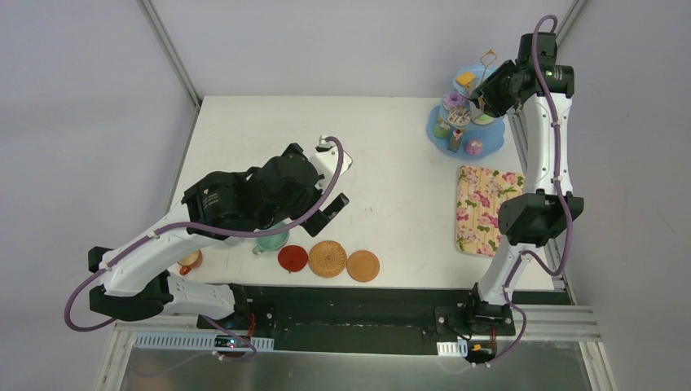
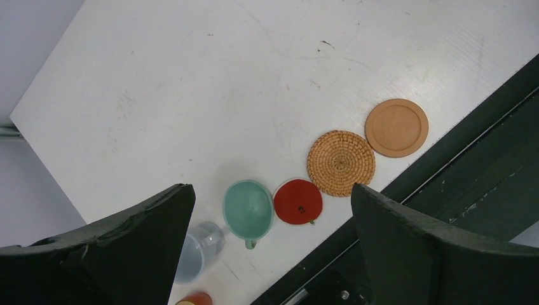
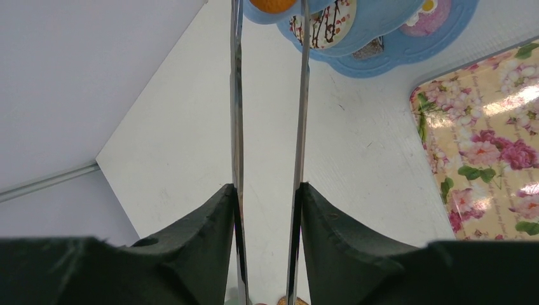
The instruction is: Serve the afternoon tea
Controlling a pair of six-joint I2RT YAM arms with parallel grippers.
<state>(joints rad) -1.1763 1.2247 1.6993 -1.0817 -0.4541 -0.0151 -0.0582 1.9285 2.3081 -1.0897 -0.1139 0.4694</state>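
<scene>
1. Top view: on the white table point(image 1: 391, 163) the woven coaster point(image 1: 327, 258) lies at the near edge. The red coaster point(image 1: 292, 258) is just beside it on the left and the tan coaster point(image 1: 363, 265) just beside it on the right.
   - The mint green cup point(image 1: 270, 239) stands left of the woven coaster, past the red coaster and partly under the left arm. The orange cup point(image 1: 189, 261) is farther left again.
   - The left hand point(image 1: 339, 181) hangs over the table behind the woven coaster, spread wide and holding nothing.
   - The light-blue stand point(image 1: 434, 130) is well apart from the woven coaster, at the far right corner, and carries donuts point(image 1: 453, 101) and other small sweets. The right hand point(image 1: 486, 96) is up at its upper tiers.
   - The floral tray point(image 1: 485, 212) lies right of and behind the woven coaster, at the table's right edge.

2. Left wrist view: the left hand's fingers point(image 2: 146, 248) stand far apart, with only the table between them.
   - The woven coaster shows in the gap, with the tan coaster on one side of it and the red coaster on the other.
   - The mint green cup is beyond the red coaster. The grey-blue cup point(image 2: 200, 251) is beyond that, partly behind a finger.
   - The orange cup shows only at the bottom edge.

3. Right wrist view: the right hand is clamped on the long metal tongs point(image 3: 237, 114), one finger pressing each arm from outside. The two arms stand apart.
   - They reach up to the stand, where an orange piece point(image 3: 273, 4) shows between them. Whether they touch it cannot be told.
   - A chocolate-drizzled donut point(image 3: 321, 25) sits just right of the right arm.
</scene>
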